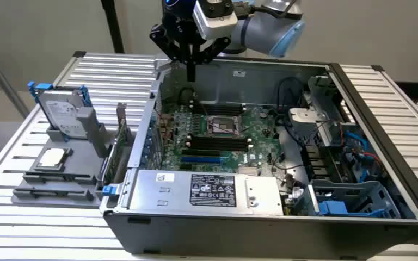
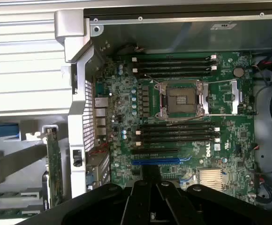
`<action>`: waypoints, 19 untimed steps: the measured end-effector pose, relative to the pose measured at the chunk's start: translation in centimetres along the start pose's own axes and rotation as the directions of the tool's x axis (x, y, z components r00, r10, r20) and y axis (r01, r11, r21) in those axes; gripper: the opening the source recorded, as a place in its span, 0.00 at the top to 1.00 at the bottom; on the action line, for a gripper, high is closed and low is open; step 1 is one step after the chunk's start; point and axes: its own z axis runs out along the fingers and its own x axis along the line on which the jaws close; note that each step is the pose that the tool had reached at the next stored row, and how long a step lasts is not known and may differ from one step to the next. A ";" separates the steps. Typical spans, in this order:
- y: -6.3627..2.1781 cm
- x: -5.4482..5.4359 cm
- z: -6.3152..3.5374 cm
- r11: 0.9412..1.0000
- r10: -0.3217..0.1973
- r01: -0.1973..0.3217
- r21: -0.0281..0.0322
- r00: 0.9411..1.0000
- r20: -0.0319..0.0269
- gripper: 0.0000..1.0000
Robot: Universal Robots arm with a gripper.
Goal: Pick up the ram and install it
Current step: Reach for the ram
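Observation:
My gripper (image 1: 191, 75) hangs shut and empty above the back left corner of the open computer case (image 1: 383, 136). In the wrist view its closed fingers (image 2: 150, 187) point down over the green motherboard (image 2: 220, 140). Empty black memory slots (image 2: 178, 133) lie on both sides of the processor socket (image 2: 182, 99). Outside the case, a thin green strip that looks like the ram (image 2: 14, 193) lies in the grey holder (image 1: 56, 185), well away from the gripper.
The holder also carries a hard drive (image 1: 62, 114), a square silver processor chip (image 1: 53, 157) and an upright green card with a metal bracket (image 2: 54, 164). A power supply (image 1: 209, 190) fills the case's front left. Cables and drive bays (image 1: 339, 157) crowd the exterior view's right.

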 end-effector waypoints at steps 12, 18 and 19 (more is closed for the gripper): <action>0.00 0.0 0.00 1.000 0.000 0.000 0.000 1.000 0.000 0.89; -0.30 1.5 -0.04 1.000 0.000 0.000 0.000 1.000 0.000 0.89; -0.41 1.9 -0.06 1.000 0.000 0.000 0.000 1.000 0.000 0.89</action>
